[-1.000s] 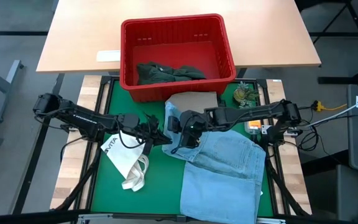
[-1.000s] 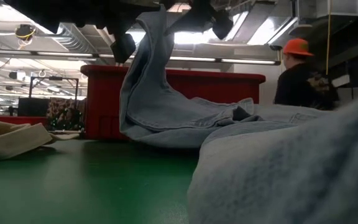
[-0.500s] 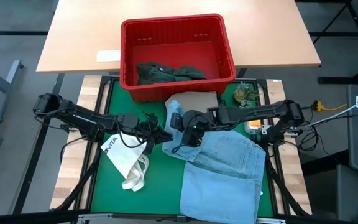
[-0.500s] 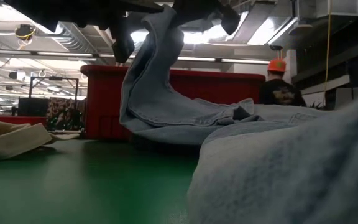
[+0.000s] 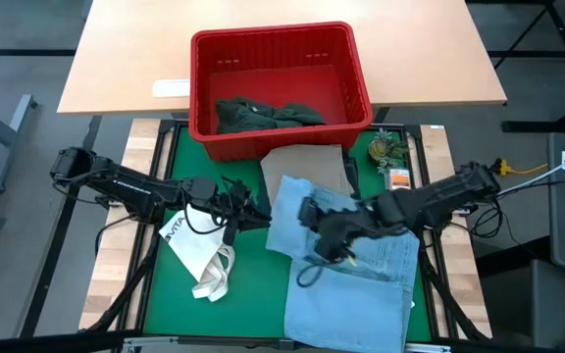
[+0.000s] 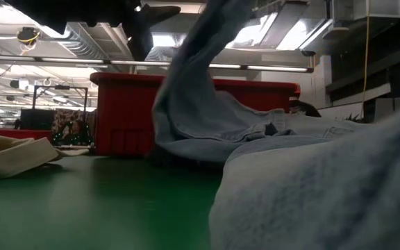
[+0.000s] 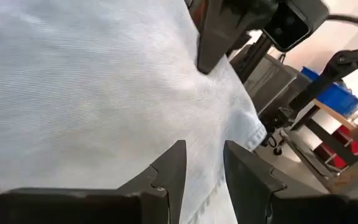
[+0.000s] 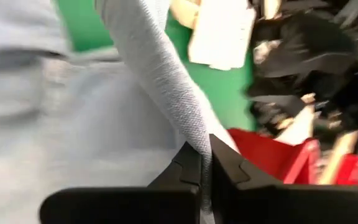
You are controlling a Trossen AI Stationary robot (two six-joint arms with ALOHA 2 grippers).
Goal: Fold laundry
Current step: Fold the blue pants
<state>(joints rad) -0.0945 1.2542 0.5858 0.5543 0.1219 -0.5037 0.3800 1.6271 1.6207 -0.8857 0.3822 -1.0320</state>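
Looking straight down, the high view shows light blue jeans [image 5: 346, 265] spread over the right half of the green surface [image 5: 253, 284], with a beige piece [image 5: 307, 162] lying flat just behind them and touching the front of a red basket [image 5: 281, 83] that holds a dark green garment [image 5: 263, 114]. The right pincer [image 5: 324, 238] sits above the middle of the jeans, clenched on a fold of the denim. The left pincer [image 5: 253, 209] is at the jeans' left edge, beside a white tote bag [image 5: 199, 250]; a small plant [image 5: 388, 149] stands near the surface's far right corner. From the low view, a band of denim [image 6: 200, 76] rises from the heap up out of the top of the picture, the basket [image 6: 123, 111] behind it and the tote [image 6: 12, 156] lying at the left. The left wrist view shows that arm's fingers [image 7: 169, 171] parted, with pale denim [image 7: 92, 93] close beyond them and nothing between them. The right wrist view shows its fingers [image 8: 188, 171] pressed together on a strip of denim [image 8: 160, 87] that runs away from them.
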